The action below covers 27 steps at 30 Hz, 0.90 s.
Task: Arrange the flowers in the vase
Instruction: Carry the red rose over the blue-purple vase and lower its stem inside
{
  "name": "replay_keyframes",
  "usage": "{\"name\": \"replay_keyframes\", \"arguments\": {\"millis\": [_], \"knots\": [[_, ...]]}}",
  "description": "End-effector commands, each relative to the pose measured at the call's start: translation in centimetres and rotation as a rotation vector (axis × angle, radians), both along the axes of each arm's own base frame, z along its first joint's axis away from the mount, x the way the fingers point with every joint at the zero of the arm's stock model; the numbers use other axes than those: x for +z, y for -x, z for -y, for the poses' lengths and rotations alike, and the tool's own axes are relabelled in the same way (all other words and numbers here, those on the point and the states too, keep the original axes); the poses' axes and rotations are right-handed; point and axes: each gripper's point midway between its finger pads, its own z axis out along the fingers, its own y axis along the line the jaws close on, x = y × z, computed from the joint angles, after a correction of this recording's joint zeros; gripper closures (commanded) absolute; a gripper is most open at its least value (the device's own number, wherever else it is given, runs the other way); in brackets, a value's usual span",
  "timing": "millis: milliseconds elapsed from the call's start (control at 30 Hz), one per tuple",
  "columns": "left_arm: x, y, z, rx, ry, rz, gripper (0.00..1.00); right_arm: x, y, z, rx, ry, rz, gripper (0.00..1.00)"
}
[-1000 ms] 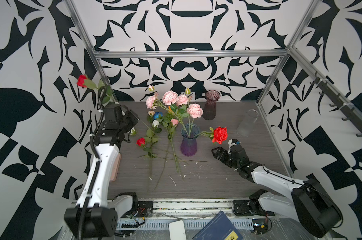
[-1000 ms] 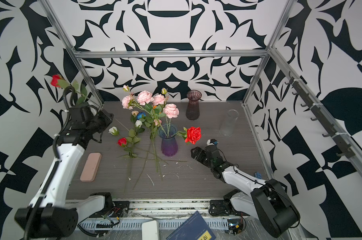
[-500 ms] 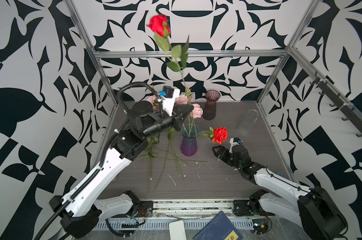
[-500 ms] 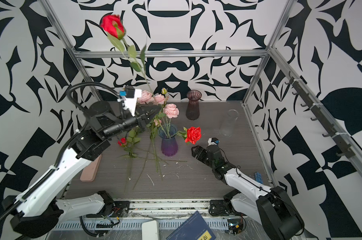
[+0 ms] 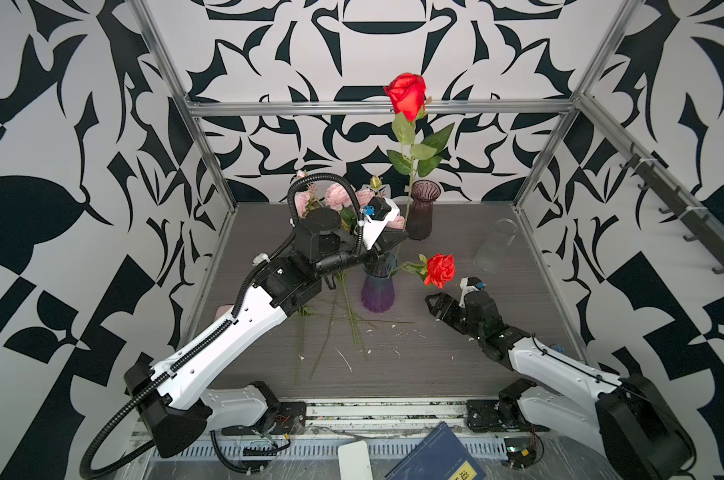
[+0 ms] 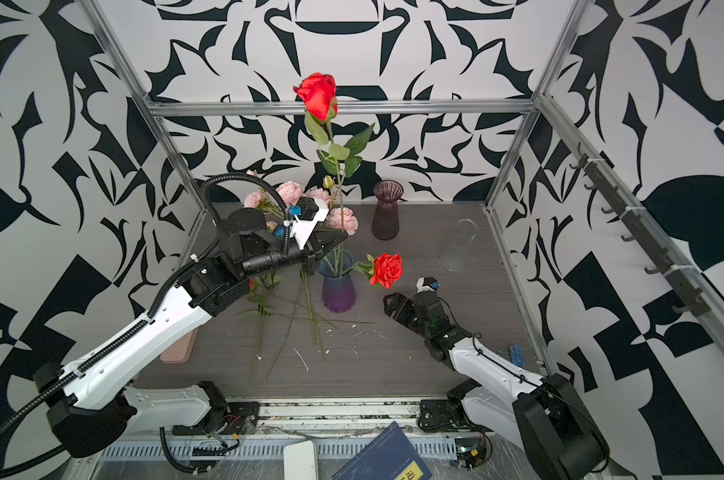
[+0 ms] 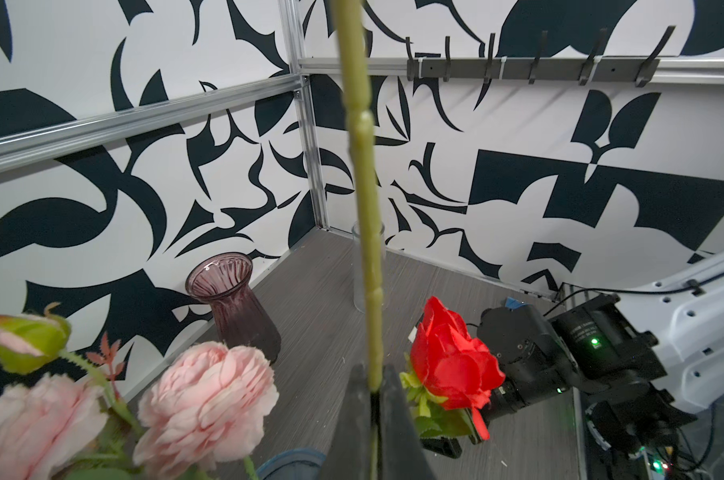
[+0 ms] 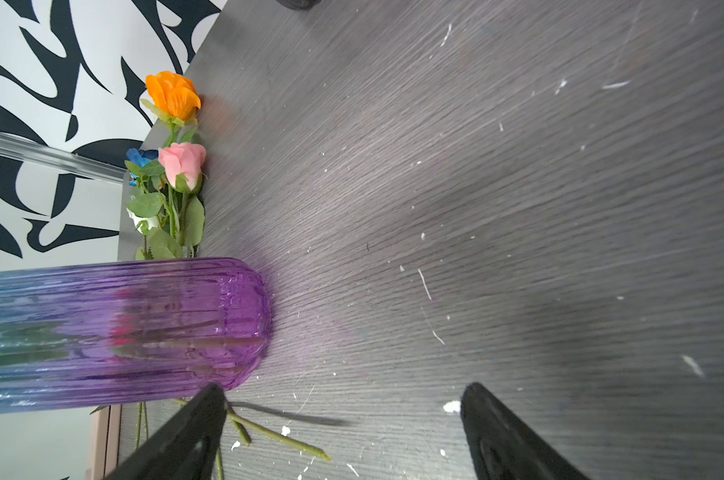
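Flowers (image 8: 177,174) not yet arranged are seen lying on the desk (image 5: 435,361) just beside the purple vase (image 5: 377,293), in which a pink spray (image 6: 341,220) and a short red rose (image 5: 440,270) are standing. A tall red rose (image 5: 406,97) is held almost upright over this vase. Its bare lower stem is pinched between the left fingers (image 7: 352,424), and its end appears to reach the mouth. The right fingers (image 8: 185,432) are spread and empty, low over the desk near the vase base. The rose is judged to be light but top-heavy, with a stiff, smooth stem that could turn or slip in the pinch. It should be taken on the bare stem below the leaves and never on the soft petals. The glass vase could be tipped by a sideways push.
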Motion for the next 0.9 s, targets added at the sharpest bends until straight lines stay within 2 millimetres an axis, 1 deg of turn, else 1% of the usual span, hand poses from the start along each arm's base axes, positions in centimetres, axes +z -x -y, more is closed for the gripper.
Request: {"name": "replay_keyframes", "arguments": {"millis": [0,200,233,433,500,533,600,633,667,733,833,867], "knots": [[0.3,-0.5,-0.4,0.031,-0.017,0.066,1.00,0.6,-0.6,-0.1,-0.007,-0.004,0.022,0.08],[-2.8,-2.2,-0.3,0.074,-0.068,0.036,1.00,0.6,-0.8,-0.2,-0.003,-0.004,0.019,0.08],[-4.6,-3.2,0.3,0.080,-0.096,-0.005,1.00,0.5,-0.7,-0.2,-0.002,-0.003,0.016,0.08],[-9.5,-6.2,-0.2,0.118,-0.138,-0.186,1.00,0.4,-0.8,-0.3,0.000,-0.001,0.013,0.08],[-10.7,-6.6,-0.3,0.125,-0.155,-0.223,1.00,0.4,-0.8,-0.3,0.000,0.000,0.011,0.08],[-11.2,-6.6,-0.2,0.123,-0.161,-0.233,0.98,0.3,-0.8,-0.3,0.001,0.000,0.009,0.08],[-11.7,-6.6,-0.3,0.128,-0.162,-0.245,0.85,0.3,-0.9,-0.4,0.003,0.001,0.009,0.08],[-11.8,-6.6,-0.4,0.136,-0.159,-0.247,0.75,0.3,-0.9,-0.4,0.003,0.002,0.006,0.08],[-11.9,-6.7,-0.6,0.146,-0.158,-0.248,0.72,0.3,-0.9,-0.4,0.004,0.002,0.005,0.08],[-12.1,-6.6,-0.9,0.159,-0.156,-0.247,0.68,0.2,-1.0,-0.5,0.006,0.001,0.004,0.08],[-12.0,-6.5,-1.4,0.175,-0.147,-0.237,0.57,0.2,-1.0,-0.5,0.006,0.002,0.002,0.08],[-11.9,-6.5,-1.6,0.181,-0.146,-0.235,0.56,0.2,-1.0,-0.5,0.006,0.002,0.002,0.08]]}}
